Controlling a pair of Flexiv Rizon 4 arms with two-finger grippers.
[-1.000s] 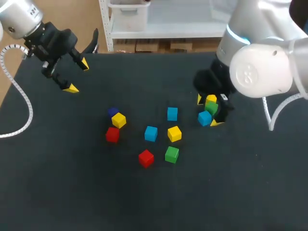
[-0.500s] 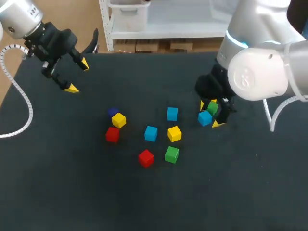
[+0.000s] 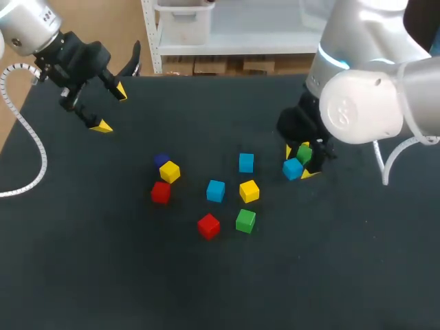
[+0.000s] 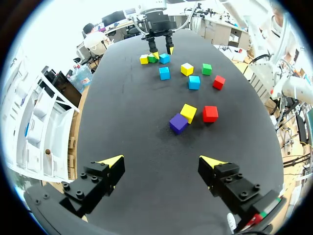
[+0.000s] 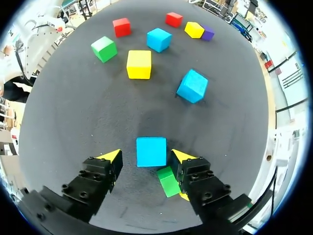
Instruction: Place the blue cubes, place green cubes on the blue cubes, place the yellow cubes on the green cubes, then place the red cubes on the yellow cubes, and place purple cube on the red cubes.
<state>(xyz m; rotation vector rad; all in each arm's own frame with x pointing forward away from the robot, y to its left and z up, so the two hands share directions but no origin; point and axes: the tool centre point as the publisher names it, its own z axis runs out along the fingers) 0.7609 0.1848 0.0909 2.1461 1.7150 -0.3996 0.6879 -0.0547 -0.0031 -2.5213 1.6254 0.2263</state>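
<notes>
- Right gripper (image 5: 145, 155): I read it low over the table (image 3: 103, 261), at about 3 o'clock. Its fingers are apart.
- Blue cube (image 5: 151, 151): it stands flat between those fingertips, faces parallel to them. A slim gap shows on each side, so it is not clamped.
- Green cube (image 5: 168, 181): it lies just beside one finger, turned skew to the blue cube. I cannot tell whether they touch.
- Yellow cube (image 4: 144, 59): it lies next in that row, mostly hidden under the finger in the right wrist view.
- Left gripper (image 4: 162, 160): I read it at 10 o'clock, fingers wide apart, holding nothing.
- Purple cube (image 4: 178, 123): it lies at 9 o'clock of centre, against a second yellow cube (image 4: 188, 112) that half hides it in the head view.
</notes>
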